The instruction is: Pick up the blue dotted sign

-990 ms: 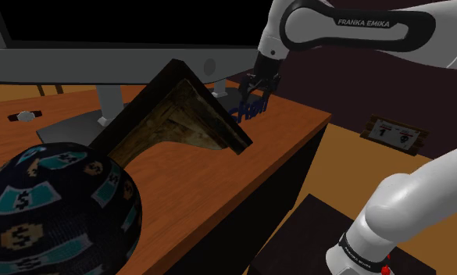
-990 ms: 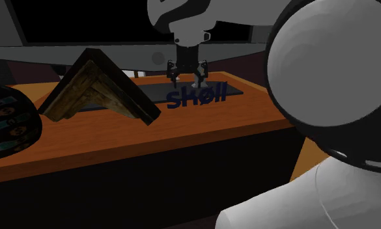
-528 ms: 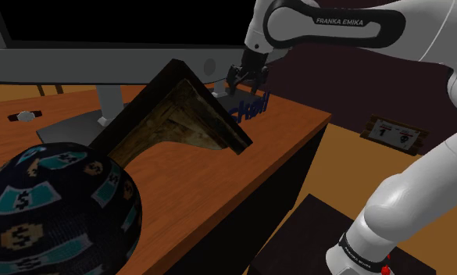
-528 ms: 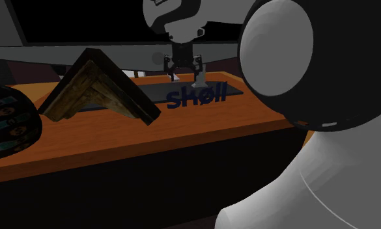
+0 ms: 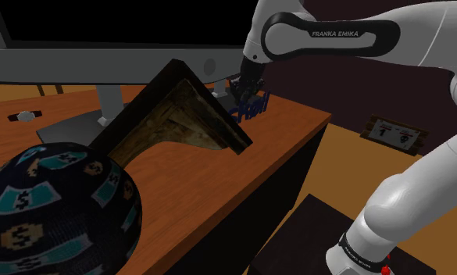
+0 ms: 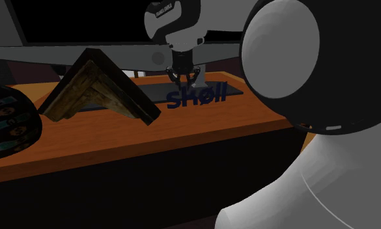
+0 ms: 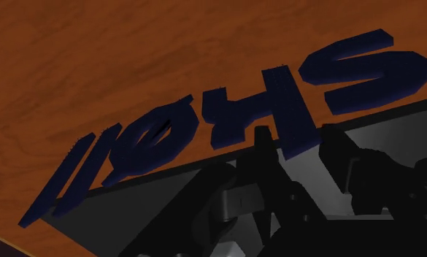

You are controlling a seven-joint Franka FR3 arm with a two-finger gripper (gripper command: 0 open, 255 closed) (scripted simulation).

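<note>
My claw (image 5: 244, 87) hung low over the blue sign (image 5: 255, 106), near the far right corner of the wooden desk (image 5: 187, 183) in the shoulder view. The sign was a row of dark blue block letters standing upright on the wood, alongside the edge of a flat grey plate (image 7: 160, 201). In the second exterior view my claw (image 6: 184, 78) pointed straight down above the sign's (image 6: 197, 96) left letters.

In the wrist view my two black fingers (image 7: 261, 146) stood apart with nothing clasped between them, and the grey plate showed in the gap. The sign (image 7: 226, 120) ran just past my fingertips. One finger overlapped the H, but I could not tell whether it touched.

Just left of the sign in both outer views stood a dark frame corner (image 5: 183, 117), peak up, its inner face mottled brown. Its near right tip came close to the sign's first letter. A dark ball (image 5: 55, 215) patterned with teal dollar patches sat at the near left of the shoulder view, well apart from the sign. At the far side stood a monitor (image 5: 117, 19) with a black screen. Off the desk, to the shoulder view's right, sat a small brown plaque (image 5: 394, 133). My white arm (image 6: 280, 58) bulked large at the near right of the second exterior view.
</note>
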